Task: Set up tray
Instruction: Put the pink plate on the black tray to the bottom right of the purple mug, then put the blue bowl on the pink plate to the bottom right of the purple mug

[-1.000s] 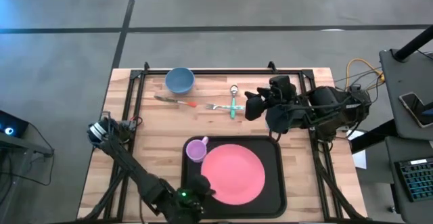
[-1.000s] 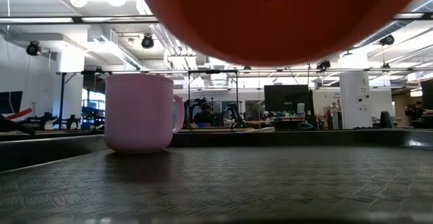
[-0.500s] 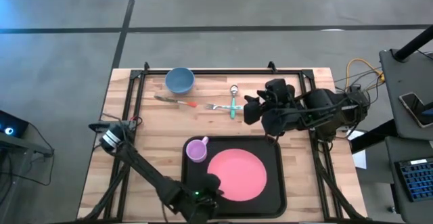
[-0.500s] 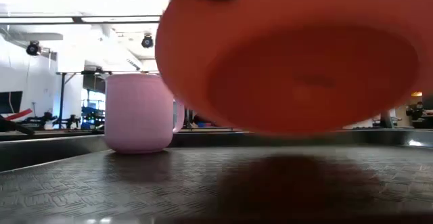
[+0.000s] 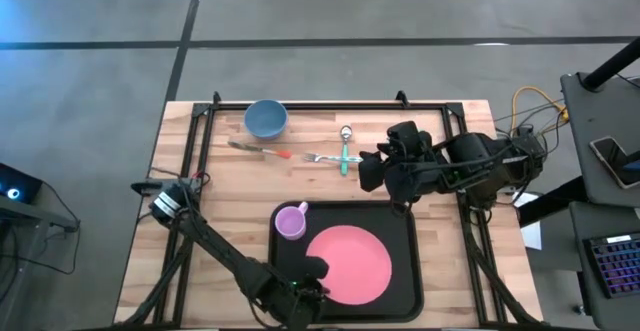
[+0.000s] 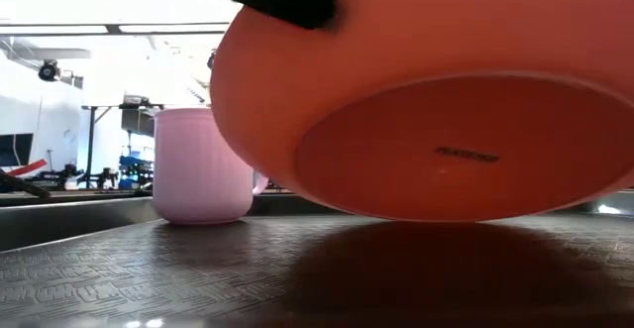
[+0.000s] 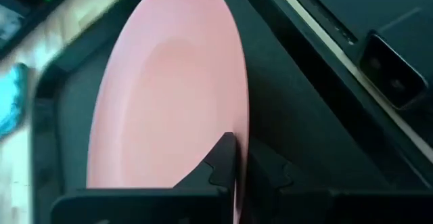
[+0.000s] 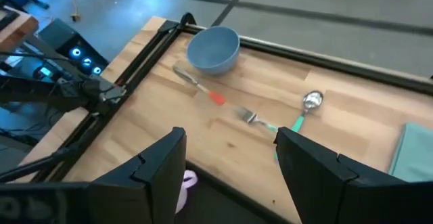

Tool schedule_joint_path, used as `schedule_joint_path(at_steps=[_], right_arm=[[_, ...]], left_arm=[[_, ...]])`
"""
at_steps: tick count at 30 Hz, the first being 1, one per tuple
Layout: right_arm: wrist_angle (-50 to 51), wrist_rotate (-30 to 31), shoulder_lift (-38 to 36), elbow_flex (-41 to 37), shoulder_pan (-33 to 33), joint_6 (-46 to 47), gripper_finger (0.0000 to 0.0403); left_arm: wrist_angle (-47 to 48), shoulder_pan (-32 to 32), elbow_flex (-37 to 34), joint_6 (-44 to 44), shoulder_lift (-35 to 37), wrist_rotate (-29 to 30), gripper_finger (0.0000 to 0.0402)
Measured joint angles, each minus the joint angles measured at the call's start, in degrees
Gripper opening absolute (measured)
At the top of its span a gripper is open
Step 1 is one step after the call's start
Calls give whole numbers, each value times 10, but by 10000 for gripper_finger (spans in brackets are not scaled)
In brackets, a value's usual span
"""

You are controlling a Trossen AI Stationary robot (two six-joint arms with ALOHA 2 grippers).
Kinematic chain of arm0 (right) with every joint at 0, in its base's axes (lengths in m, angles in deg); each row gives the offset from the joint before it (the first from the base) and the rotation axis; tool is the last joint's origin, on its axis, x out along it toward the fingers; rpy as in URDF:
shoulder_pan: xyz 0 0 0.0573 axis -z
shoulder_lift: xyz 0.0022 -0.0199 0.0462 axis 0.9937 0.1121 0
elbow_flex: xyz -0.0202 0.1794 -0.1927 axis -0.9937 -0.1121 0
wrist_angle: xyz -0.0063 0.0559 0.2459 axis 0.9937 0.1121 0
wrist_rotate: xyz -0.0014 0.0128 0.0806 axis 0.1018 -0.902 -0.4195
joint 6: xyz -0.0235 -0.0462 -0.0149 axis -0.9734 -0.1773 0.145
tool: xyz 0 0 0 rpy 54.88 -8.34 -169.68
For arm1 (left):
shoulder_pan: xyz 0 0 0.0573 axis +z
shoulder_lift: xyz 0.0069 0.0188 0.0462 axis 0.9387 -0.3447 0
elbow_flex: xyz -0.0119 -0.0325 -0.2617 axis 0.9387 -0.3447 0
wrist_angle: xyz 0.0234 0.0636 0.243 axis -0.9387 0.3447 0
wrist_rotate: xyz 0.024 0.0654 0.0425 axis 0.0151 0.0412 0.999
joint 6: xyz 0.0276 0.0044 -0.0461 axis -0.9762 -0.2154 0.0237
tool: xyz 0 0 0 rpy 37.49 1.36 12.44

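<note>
The pink plate (image 5: 350, 263) hangs tilted just over the large black tray (image 5: 408, 271) at the table's near edge; the low view shows its underside (image 6: 446, 150) close above the tray floor (image 6: 149, 278). My left gripper (image 5: 312, 268) is shut on the plate's left rim. A pink cup (image 5: 291, 221) stands upright on its base in the tray's far left corner. My right gripper (image 5: 372, 168) hovers open over the table beyond the tray, near the fork and spoon, touching nothing. My left gripper pinches the plate's rim (image 7: 238, 126) between its two fingers (image 7: 218, 166), one on the upper face and one underneath. It comes from the table's left, slanting down. The plate is tilted; whether its lower side rests on the tray, I cannot tell.
Along the far side of the table lie a blue bowl (image 8: 213, 47), a red-handled knife (image 8: 201, 87), a fork (image 8: 256, 119) and a teal-handled spoon (image 8: 308, 105). A teal cloth (image 8: 413, 149) lies at the right under my right arm. Bare wood shows left of the tray.
My left gripper has moved down and toward the near edge, carrying the plate. The plate has dropped from well above the tray to just over its floor and tipped, so its underside now faces the low camera. The cup has stayed put.
</note>
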Motion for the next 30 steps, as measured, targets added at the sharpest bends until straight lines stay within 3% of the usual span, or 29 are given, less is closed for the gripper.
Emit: schedule_joint_path(at_steps=[12,25,30], right_arm=[[1,-6,0,-2,10,15,215],[-1,-40,0,-2,12,47,215],[-1,-41,0,-3,12,46,215]], left_arm=[[26,-15,0,50,2,-47,17],[40,-25,8,63,3,-40,195],[129,-36,45,63,14,50,222]])
